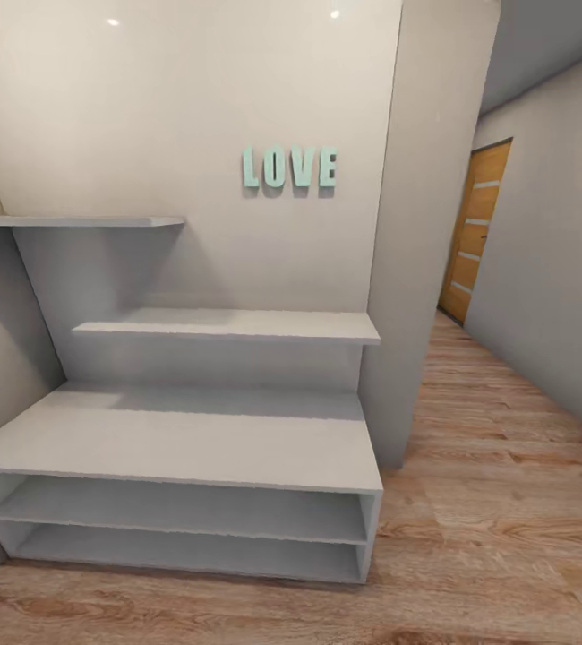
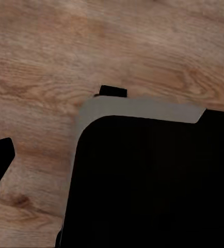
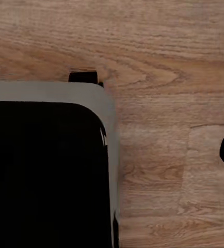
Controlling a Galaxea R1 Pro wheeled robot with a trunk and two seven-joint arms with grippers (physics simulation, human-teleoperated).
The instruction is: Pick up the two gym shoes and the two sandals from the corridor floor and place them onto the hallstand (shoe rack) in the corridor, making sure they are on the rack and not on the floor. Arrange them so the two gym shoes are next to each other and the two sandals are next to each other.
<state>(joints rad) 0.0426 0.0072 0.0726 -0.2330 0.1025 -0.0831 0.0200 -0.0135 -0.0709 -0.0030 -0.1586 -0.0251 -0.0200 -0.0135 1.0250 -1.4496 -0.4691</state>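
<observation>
Wood planks cover the floor (image 1: 506, 537) of a hallway with pale grey walls. Nearest, both wrist views look straight down at this same brown floor (image 2: 91, 46). A big black shape with a rounded grey edge (image 2: 143, 181), part of the robot, covers much of the left wrist view, and the same kind of black shape (image 3: 40, 170) covers much of the right wrist view. A small dark tip sits at the edge of each wrist view, so I cannot tell if either gripper is open or closed.

Farther on, the rack (image 1: 184, 448) stands on the floor against the wall. Its wide low top is bare. Two long open slots (image 1: 184, 528) run under the top, one above the other. Above the top, one shelf (image 1: 237, 324) sticks out from the wall, and a higher shelf (image 1: 76, 220) sits farther toward the rack's left end.

On the wall above the shelves hang pale green letters (image 1: 289, 167) that spell LOVE. Far down the hallway, past the rack's right end, is an orange-brown door (image 1: 475, 228).
</observation>
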